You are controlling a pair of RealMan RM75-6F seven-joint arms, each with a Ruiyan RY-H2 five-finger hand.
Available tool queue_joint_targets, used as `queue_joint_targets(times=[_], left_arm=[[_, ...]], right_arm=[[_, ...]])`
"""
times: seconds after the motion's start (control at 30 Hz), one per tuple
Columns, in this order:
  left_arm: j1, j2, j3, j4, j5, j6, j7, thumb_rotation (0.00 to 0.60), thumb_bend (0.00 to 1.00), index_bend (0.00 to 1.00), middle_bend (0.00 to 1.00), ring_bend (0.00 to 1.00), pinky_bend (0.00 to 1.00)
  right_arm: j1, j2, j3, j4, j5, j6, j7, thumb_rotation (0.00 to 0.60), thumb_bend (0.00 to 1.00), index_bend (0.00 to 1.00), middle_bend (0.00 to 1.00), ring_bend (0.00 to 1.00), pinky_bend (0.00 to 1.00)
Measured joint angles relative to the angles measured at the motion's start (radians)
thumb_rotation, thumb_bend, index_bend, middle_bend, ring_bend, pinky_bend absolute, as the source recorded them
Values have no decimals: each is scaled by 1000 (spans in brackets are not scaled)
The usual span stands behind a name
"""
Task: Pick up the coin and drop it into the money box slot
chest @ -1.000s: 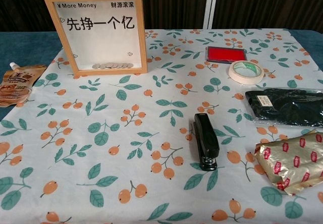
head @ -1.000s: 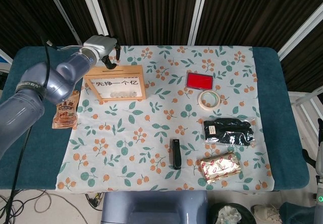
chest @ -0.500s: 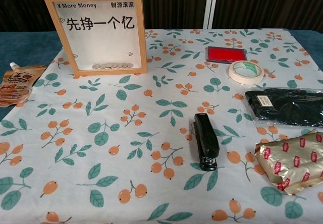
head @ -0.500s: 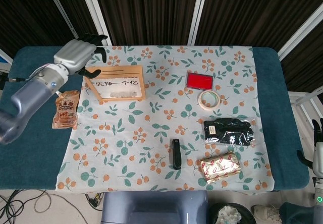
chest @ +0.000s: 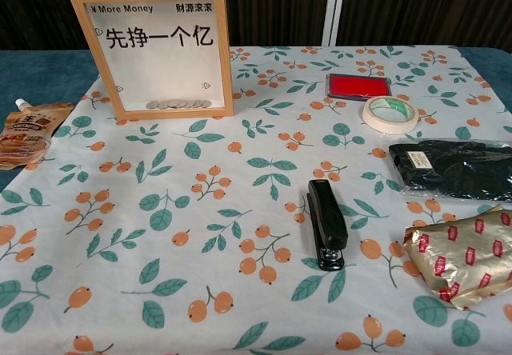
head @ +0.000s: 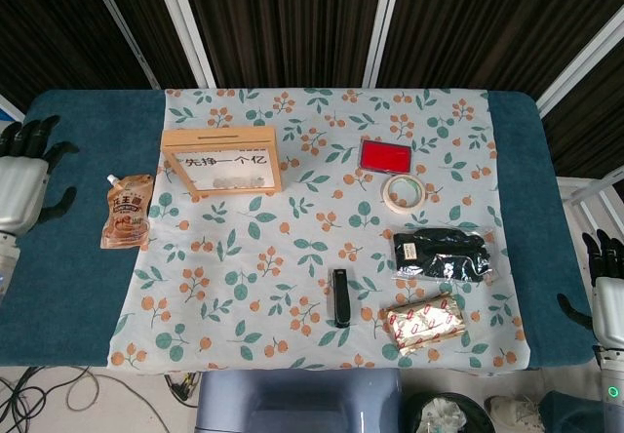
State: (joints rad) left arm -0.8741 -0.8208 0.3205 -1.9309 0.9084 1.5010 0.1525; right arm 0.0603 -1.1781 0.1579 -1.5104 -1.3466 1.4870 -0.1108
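The wooden money box (head: 222,161) (chest: 157,48) stands upright at the back left of the floral cloth, with a white front panel and a slot on its top edge. Several coins (chest: 178,104) lie in a row inside it at the bottom. No loose coin shows on the table. My left hand (head: 21,181) hangs at the far left edge of the head view, fingers apart and empty, well away from the box. My right hand (head: 606,292) sits at the far right edge, fingers apart, holding nothing. The chest view shows neither hand.
An orange snack pouch (head: 127,211) lies left of the box. A red pad (head: 385,156), a tape roll (head: 402,192), a black packet (head: 444,255), a gold foil packet (head: 423,323) and a black stapler (head: 339,296) lie on the right half of the cloth.
My left hand has drawn back from above the money box to the far left edge of the table. My right hand has shifted slightly at the right edge.
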Motion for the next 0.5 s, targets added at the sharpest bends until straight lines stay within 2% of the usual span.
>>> queue_joint_targets(times=[0.23, 0.5], left_arm=[[188, -131, -8, 27, 101, 113, 73, 600, 346, 156, 0, 0, 0], [295, -240, -39, 150, 158, 70, 57, 600, 346, 138, 0, 0, 0]], right_arm=[[-5, 16, -10, -19, -32, 18, 31, 600, 300, 0, 0, 0, 0], [-14, 31, -12, -43, -51, 43, 40, 600, 300, 0, 0, 0, 0]])
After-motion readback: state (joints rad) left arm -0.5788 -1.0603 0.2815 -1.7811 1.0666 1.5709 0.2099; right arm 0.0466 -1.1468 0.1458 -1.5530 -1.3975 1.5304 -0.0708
